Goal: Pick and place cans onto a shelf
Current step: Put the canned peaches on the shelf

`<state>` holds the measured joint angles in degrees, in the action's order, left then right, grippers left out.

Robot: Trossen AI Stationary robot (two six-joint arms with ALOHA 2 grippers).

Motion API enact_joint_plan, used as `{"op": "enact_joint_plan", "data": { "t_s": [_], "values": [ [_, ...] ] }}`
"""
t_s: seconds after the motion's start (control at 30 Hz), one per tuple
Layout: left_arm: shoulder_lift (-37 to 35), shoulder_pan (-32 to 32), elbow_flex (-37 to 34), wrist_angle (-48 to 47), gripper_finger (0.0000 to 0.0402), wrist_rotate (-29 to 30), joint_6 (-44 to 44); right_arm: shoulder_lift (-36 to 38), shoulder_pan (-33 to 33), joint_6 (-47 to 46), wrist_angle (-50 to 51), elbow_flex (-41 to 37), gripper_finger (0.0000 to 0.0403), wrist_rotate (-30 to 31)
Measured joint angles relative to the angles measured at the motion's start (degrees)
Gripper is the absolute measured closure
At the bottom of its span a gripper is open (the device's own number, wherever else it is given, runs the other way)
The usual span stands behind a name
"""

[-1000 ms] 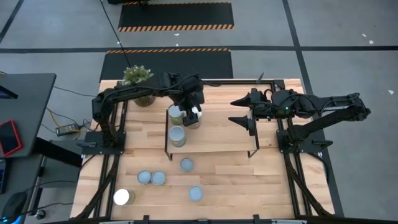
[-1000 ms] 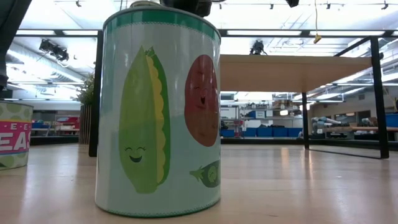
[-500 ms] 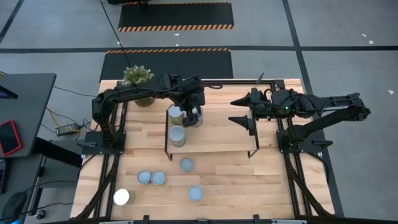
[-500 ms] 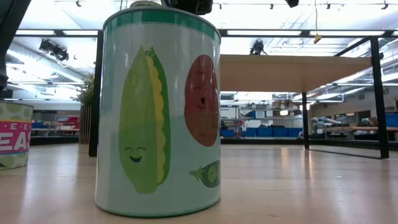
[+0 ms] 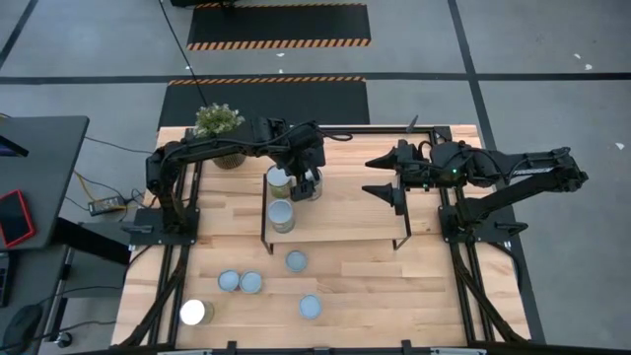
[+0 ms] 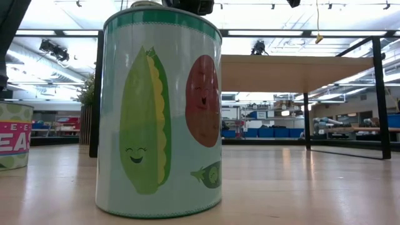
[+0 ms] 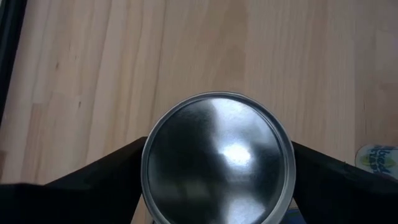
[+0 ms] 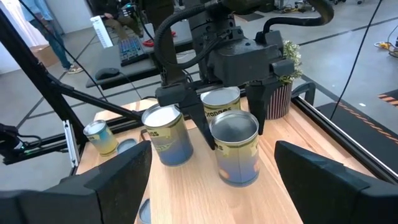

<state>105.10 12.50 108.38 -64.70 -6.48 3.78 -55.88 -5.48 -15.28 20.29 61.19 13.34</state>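
From above, the left hand (image 5: 310,184) stands on the light-wood shelf (image 5: 345,212) around a third can (image 5: 307,191) beside two cans (image 5: 280,178) already placed there, while five cans (image 5: 296,260) wait on the near desk (image 5: 414,286) and the right hand (image 5: 383,175) idles spread at the shelf's right end. At desk level, a smooth cylindrical can (image 6: 160,112) printed with smiling vegetables fills the foreground. The left wrist view shows dark fingers (image 7: 93,180) flanking a round, shiny metal top (image 7: 217,158), though whether they grip or have let go I cannot tell, and the right wrist view shows that can (image 8: 235,147) upright on the shelf.
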Motion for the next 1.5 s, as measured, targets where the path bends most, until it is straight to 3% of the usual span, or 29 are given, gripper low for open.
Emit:
{"op": "enact_joint_plan", "data": {
  "t_s": [0.27, 0.47, 0.87, 1.5],
  "values": [
    [0.0, -0.1, 0.0, 0.1, 0.0048, 0.3, -1.2, -0.4, 0.0, -1.7, 0.0, 0.0, 0.0056, 0.0],
    [-0.1, -0.7, 0.0, 0.1, 0.0048, 5.4, -3.4, -0.4, -0.1, -1.7, 0.0, 0.0, 0.0056, 0.0],
    [-0.1, -2.1, 0.1, -0.7, 0.0048, 8.0, -3.3, -0.3, -0.1, -3.2, 0.0, 0.0, 0.0056, 0.0],
    [0.0, -3.5, 15.9, -9.3, 0.0049, 11.3, -2.3, -2.6, 0.1, -0.9, 0.2, -0.3, 0.0056, 0.9]
  ]
}}
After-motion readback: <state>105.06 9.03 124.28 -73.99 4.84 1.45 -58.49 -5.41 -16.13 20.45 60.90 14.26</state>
